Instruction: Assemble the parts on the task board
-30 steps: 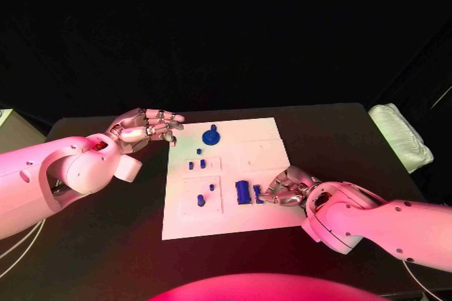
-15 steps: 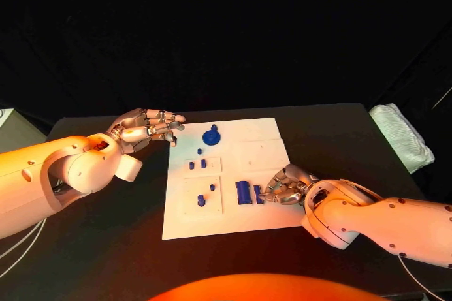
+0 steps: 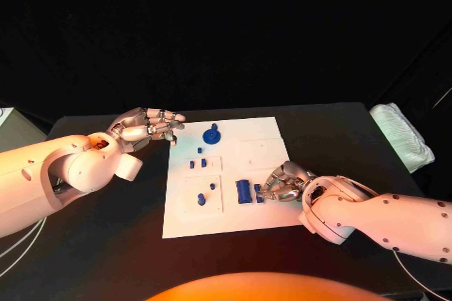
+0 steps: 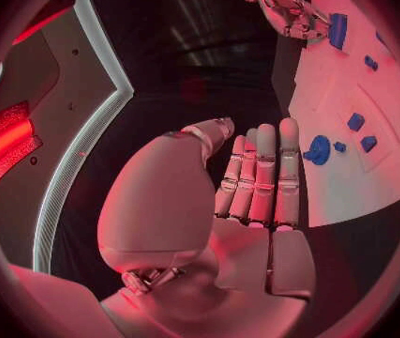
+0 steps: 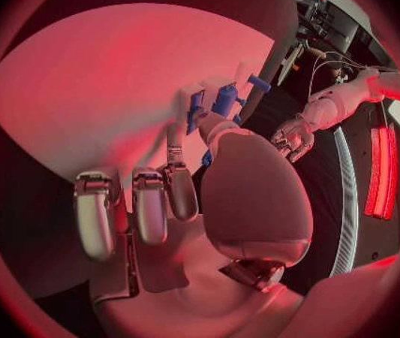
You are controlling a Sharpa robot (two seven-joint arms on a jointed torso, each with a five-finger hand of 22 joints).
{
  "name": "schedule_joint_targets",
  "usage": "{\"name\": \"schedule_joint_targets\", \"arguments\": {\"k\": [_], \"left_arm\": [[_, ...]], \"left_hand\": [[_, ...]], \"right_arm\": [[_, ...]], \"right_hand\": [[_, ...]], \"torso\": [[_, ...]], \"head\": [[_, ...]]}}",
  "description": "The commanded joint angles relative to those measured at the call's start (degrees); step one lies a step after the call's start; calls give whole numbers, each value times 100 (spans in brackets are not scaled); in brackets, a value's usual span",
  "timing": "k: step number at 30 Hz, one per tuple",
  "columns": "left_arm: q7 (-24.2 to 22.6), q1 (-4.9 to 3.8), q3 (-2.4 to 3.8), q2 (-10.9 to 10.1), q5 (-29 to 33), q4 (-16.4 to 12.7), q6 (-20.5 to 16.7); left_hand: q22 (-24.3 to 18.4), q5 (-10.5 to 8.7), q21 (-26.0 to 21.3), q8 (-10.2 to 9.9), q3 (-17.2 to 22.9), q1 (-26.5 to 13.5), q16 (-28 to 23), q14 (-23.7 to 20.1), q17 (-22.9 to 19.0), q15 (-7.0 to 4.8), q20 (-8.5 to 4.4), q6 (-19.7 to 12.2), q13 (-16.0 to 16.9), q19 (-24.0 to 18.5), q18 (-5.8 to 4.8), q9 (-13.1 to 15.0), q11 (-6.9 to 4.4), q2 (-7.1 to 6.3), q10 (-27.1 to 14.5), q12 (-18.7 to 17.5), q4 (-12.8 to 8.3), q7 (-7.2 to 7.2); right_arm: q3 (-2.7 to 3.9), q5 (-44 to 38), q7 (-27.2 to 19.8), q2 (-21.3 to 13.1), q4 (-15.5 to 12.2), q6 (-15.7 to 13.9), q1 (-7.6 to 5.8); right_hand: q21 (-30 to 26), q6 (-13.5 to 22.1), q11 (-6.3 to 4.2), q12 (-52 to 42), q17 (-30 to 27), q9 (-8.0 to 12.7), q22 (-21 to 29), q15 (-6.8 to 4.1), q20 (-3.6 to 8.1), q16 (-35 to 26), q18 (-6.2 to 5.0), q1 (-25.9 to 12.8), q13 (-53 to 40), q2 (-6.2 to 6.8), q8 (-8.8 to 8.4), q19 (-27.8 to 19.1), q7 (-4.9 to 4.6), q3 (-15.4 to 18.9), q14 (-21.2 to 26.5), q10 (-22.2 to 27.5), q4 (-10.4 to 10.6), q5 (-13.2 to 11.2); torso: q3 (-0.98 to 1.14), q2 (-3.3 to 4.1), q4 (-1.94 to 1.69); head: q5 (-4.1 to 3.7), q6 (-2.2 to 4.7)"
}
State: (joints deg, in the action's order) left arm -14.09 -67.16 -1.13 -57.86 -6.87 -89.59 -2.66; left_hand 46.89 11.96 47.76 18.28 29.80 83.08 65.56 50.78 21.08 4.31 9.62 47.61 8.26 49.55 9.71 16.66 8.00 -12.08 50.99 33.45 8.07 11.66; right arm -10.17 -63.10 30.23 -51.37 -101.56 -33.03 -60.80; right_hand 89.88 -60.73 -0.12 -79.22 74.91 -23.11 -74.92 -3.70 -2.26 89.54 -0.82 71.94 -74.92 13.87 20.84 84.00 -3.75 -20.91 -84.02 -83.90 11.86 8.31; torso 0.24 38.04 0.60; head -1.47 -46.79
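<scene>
The white task board (image 3: 226, 213) lies mid-table and also shows in the left wrist view (image 4: 350, 180). On it sit a round blue part (image 3: 212, 136) (image 4: 320, 150), several small blue pegs (image 3: 197, 164), a tall blue block (image 3: 243, 191) and a narrow blue block (image 3: 258, 195). My right hand (image 3: 285, 183) (image 5: 200, 173) is at the board's right side. Its thumb and one finger reach the narrow block (image 5: 200, 111) while its other fingers are curled; whether they clasp it is unclear. My left hand (image 3: 146, 126) (image 4: 256, 180) hovers beside the board's far left corner, fingers extended, holding nothing.
A white folded cloth (image 3: 403, 144) lies at the table's right edge. Bare black table (image 3: 104, 222) stretches left of the board and in front of it. In the left wrist view my right hand (image 4: 298, 15) appears beside the tall block (image 4: 338, 30).
My right hand has edged slightly toward the far side along the narrow blue block. The left hand and the blue parts have stayed put.
</scene>
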Motion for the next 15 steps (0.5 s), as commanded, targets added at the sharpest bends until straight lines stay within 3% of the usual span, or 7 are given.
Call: {"name": "schedule_joint_targets", "arguments": {"k": [1, 5, 8, 12, 15], "left_arm": [[-24, 1, 3, 8, -8, -8, 74], [-40, 2, 3, 16, -2, 4, 68], [-84, 2, 3, 33, 18, 28, 32], [-219, 4, -5, 93, 84, 87, -109], [-395, 9, -44, 165, 149, 156, -313]], "left_hand": [[-5, 20, -26, -6, -24, -30, -35, 18, 7, -15, 2, -55, 8, 38, 78, -6, -6, 22, -33, 24, 6, 2], [-5, 20, -26, -6, -24, -30, -35, 18, 7, -15, 2, -55, 8, 38, 78, -6, -6, 22, -33, 24, 6, 2], [-9, 16, -32, -10, -28, -46, -35, 21, 10, -10, 5, -63, 16, 40, 77, -12, -1, 23, -47, 34, 19, 7], [-13, 13, -40, -12, -40, -67, -37, 20, 12, -6, 9, -70, 21, 40, 76, -15, 1, 11, -57, 42, 33, 5], [-41, 9, -90, -6, -67, -128, -60, -23, 16, 11, 25, -74, 10, 15, 73, -23, 12, -24, -164, 1, 85, -5]], "right_arm": [[-18, -12, -87, -18, -2, 22, 23], [-15, 124, -328, -91, -98, -162, 22], [2, 425, -760, -174, -154, -347, 1], [26, 982, -1593, -240, -121, -518, -108], [40, 1518, -2338, -214, 70, -570, -248]], "right_hand": [[12, -11, -12, 31, 1474, -12, -1508, -23, 15, 29, 82, -60, -987, -6, -17, 600, -36, 78, -590, -177, 27, 13], [12, 30, 0, 62, 1441, -3, -1508, -15, 10, 14, 82, -176, -974, 11, -34, 600, -52, 230, -583, -165, 138, 16], [12, 182, 51, 118, 1400, 24, -1508, 24, -15, -7, 82, -223, -952, 32, -111, 600, -112, 477, -573, -133, 234, 8], [12, 403, 123, 233, 1332, 49, -1508, 85, -66, -42, 82, -173, -907, -44, -215, 600, -191, 758, -556, -57, 301, 9], [-103, 526, 168, 493, 1235, 61, -1475, 123, -104, -94, 58, -83, -791, -110, -280, 568, -240, 895, -531, 83, 326, 11]], "torso": [[3, -3, 2], [-7, -13, 4], [-20, -29, 11], [-55, -81, 20], [-95, -151, 29]], "head": [[5, 8], [2, 32], [-7, 78], [-4, 135], [-16, 226]]}}
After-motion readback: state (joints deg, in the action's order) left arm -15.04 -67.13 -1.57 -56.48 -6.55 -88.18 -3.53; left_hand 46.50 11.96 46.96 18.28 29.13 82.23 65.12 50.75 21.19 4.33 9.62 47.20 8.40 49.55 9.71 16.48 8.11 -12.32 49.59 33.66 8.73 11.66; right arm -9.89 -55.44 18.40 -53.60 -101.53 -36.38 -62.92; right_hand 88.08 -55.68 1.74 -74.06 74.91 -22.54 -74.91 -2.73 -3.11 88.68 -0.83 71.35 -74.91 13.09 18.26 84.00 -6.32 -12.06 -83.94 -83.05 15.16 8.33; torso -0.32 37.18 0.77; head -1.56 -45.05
